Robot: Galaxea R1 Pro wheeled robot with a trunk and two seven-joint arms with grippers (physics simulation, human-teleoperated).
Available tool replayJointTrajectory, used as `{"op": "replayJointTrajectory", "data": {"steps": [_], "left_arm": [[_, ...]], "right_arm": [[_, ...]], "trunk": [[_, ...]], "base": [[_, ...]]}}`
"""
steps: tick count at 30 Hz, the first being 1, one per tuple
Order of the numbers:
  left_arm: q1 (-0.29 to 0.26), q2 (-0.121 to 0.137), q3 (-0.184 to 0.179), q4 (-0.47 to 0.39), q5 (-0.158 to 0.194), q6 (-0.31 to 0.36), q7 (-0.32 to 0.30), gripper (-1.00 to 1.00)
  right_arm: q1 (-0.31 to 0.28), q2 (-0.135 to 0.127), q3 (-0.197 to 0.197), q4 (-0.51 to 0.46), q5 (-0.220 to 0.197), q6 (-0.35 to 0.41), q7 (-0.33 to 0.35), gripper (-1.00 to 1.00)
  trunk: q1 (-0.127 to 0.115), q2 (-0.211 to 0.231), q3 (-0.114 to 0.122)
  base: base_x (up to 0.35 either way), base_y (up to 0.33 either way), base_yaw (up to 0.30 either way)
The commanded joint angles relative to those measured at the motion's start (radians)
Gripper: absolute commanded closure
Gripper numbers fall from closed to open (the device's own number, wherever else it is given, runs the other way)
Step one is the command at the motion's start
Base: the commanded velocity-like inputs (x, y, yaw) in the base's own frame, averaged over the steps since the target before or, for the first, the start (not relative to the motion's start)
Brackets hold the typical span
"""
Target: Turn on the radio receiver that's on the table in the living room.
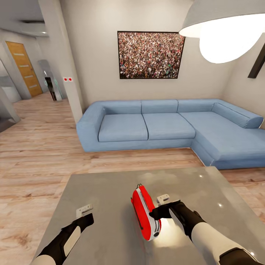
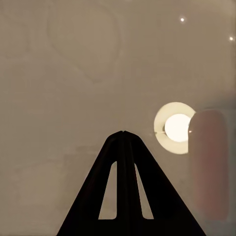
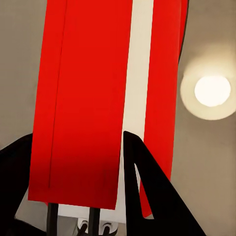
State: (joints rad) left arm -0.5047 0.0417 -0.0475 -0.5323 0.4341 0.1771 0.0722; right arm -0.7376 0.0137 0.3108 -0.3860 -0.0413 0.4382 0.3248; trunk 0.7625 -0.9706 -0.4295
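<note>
The red radio receiver [image 1: 143,212] stands on its edge on the glossy grey table [image 1: 110,191], with its white band and short antenna showing. My right gripper [image 1: 159,212] is open, its fingertips right against the radio's right side. In the right wrist view the radio [image 3: 88,98] spreads wide just beyond the spread fingers of the right gripper [image 3: 77,135]. My left gripper [image 1: 88,218] hovers over the table to the left of the radio, well apart from it. The left wrist view shows the left gripper [image 2: 123,132] shut on nothing above the table top [image 2: 59,73].
A blue L-shaped sofa [image 1: 165,125] lies beyond the table's far edge, under a framed crowd photo [image 1: 151,55]. A grey dome pendant lamp [image 1: 224,25] hangs at the upper right. Light wood floor [image 1: 36,147] runs left past a white pillar [image 1: 68,73] toward a wooden door [image 1: 24,68].
</note>
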Motion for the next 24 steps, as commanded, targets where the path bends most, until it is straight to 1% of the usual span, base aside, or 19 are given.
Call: {"op": "replayJointTrajectory", "data": {"steps": [1, 8, 16, 24], "left_arm": [[0.000, 0.000, 0.000, 0.000, 0.000, 0.000, 0.000, 1.00], [0.000, 0.000, 0.000, 0.000, -0.001, -0.001, 0.000, 1.00], [0.000, 0.000, 0.000, 0.000, -0.001, -0.001, 0.000, 1.00], [0.000, 0.000, 0.000, 0.000, -0.001, -0.001, 0.000, 1.00]], "right_arm": [[0.000, 0.000, -0.001, -0.001, -0.005, 0.001, 0.000, 1.00], [0.000, 0.000, -0.001, -0.001, -0.005, 0.001, 0.000, 1.00], [0.000, 0.000, -0.001, -0.001, -0.005, 0.002, -0.001, 1.00], [0.000, 0.000, -0.001, -0.001, -0.005, 0.002, -0.001, 1.00]], "trunk": [[0.004, -0.007, -0.003], [0.031, -0.056, -0.025], [0.031, -0.056, -0.025], [0.061, -0.112, -0.050]], "base": [[0.000, 0.000, 0.000], [0.000, 0.000, 0.000], [0.000, 0.000, 0.000], [0.000, 0.000, 0.000]]}}
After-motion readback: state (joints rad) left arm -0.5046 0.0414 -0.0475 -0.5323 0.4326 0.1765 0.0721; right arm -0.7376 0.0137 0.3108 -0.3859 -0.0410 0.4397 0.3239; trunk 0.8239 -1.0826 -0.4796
